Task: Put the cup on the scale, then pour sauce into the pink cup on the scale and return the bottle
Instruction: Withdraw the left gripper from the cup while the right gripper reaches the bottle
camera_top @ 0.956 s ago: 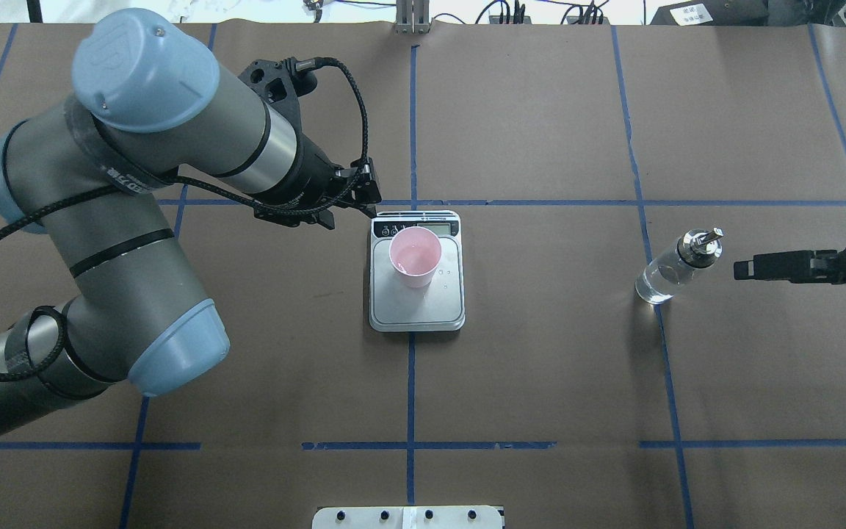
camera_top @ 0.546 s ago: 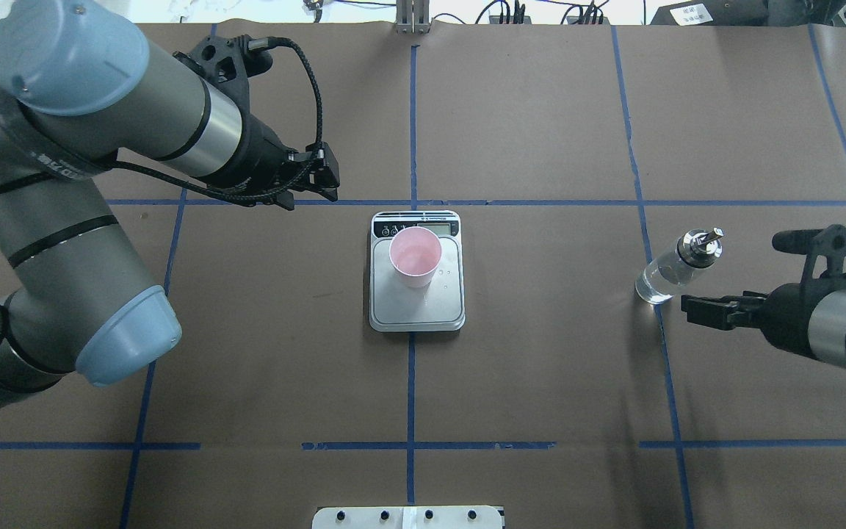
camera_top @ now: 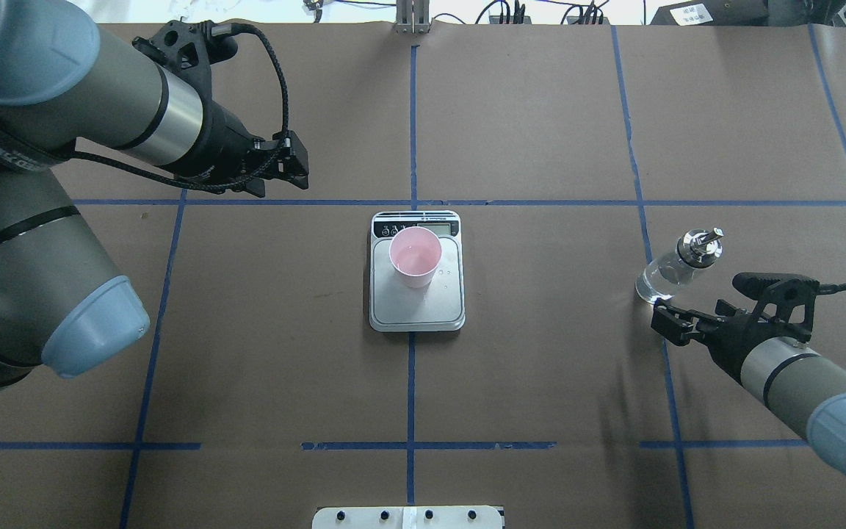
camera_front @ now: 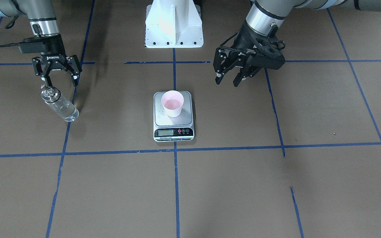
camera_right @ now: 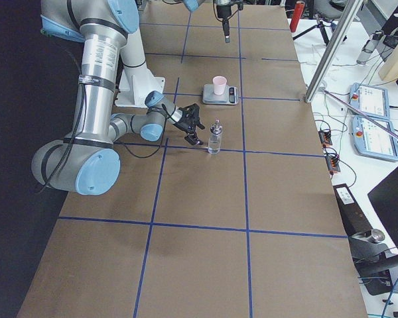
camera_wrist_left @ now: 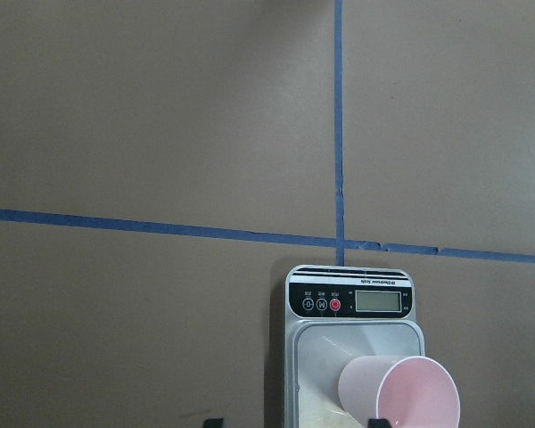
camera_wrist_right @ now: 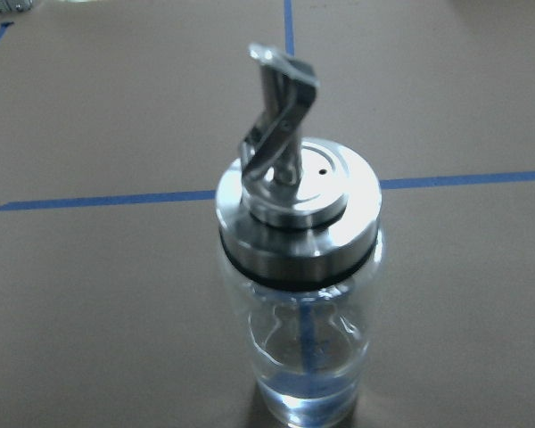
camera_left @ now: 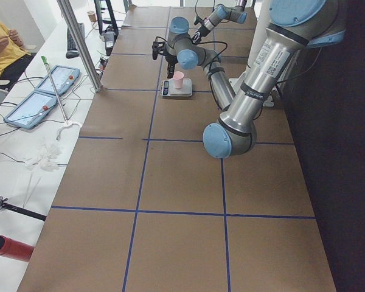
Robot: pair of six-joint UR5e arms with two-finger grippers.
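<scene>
The pink cup (camera_top: 415,256) stands upright on the far half of the silver scale (camera_top: 416,301), near its display. In the left wrist view the cup (camera_wrist_left: 401,397) and scale (camera_wrist_left: 352,334) lie low in the frame. My left gripper (camera_front: 227,82) hangs open and empty, back and to the left of the scale, apart from the cup. The glass bottle (camera_top: 676,268) with its silver spout stands on the table at the right, with a little clear sauce (camera_wrist_right: 308,388) at its bottom. My right gripper (camera_front: 60,82) is open just on the robot's side of the bottle (camera_front: 60,105), not touching it.
Blue tape lines grid the brown table. The white robot base (camera_front: 174,24) stands on the near side of the scale. A white plate (camera_top: 408,516) sits at the table's near edge. A metal pole (camera_right: 331,50) and tablets stand on the operators' side, where a person (camera_left: 3,42) sits.
My left gripper has drawn back from the cup, up and to the left. My right arm has swung round from the bottle's right side to its near side, closer to the base.
</scene>
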